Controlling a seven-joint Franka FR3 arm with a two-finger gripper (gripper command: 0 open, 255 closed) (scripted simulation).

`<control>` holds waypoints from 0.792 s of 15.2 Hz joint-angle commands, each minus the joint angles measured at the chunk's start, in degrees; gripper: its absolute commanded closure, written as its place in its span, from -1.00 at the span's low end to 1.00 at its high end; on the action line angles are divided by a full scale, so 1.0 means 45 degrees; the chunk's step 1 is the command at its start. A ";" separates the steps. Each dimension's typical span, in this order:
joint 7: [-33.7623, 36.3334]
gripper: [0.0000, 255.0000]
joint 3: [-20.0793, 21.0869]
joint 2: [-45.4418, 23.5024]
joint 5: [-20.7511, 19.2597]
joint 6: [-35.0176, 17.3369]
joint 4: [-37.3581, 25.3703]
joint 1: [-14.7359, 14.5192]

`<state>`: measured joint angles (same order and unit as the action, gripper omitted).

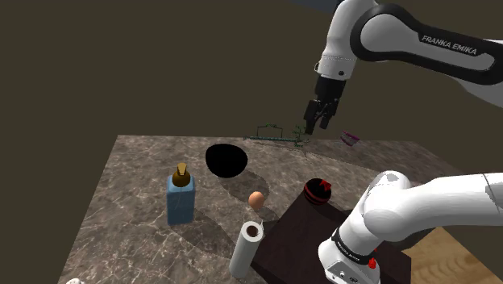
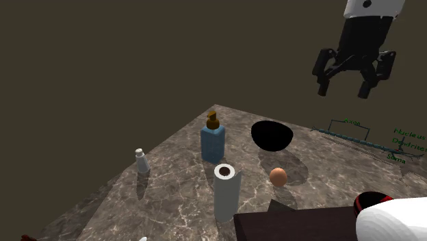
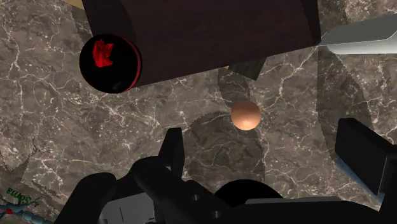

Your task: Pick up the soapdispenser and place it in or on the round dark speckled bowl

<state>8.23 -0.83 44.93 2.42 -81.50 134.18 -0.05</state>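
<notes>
The soap dispenser is a blue square bottle with a brown pump, standing upright on the marble table top; it appears again as the soap dispenser. The round dark bowl sits just beyond it, and the bowl lies to the second exterior view's right of the bottle. My gripper hangs open high above the table's far side, well away from both. In the second exterior view the gripper holds nothing. In the wrist view the gripper has its fingers wide apart over bare marble.
An orange egg lies near the bowl, and a white paper roll stands by the dark stand. A red-and-black round object sits beside the stand. A small white bottle and a neuron model with green lettering also occupy the table.
</notes>
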 commanded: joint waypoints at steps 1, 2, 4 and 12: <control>0.0000 -1.00 0.0000 0.0000 0.0000 0.0000 0.0000 0.0000; 0.0212 -1.00 0.0217 -0.0218 0.0155 -0.0339 0.0052 -0.0075; 0.0629 -1.00 0.0647 -0.0700 0.0439 -0.1018 0.0106 -0.0222; 0.2252 -1.00 0.2322 -0.3186 0.1156 -0.3639 -0.0350 -0.0692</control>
<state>17.49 8.74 32.25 7.39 -96.23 133.03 -2.98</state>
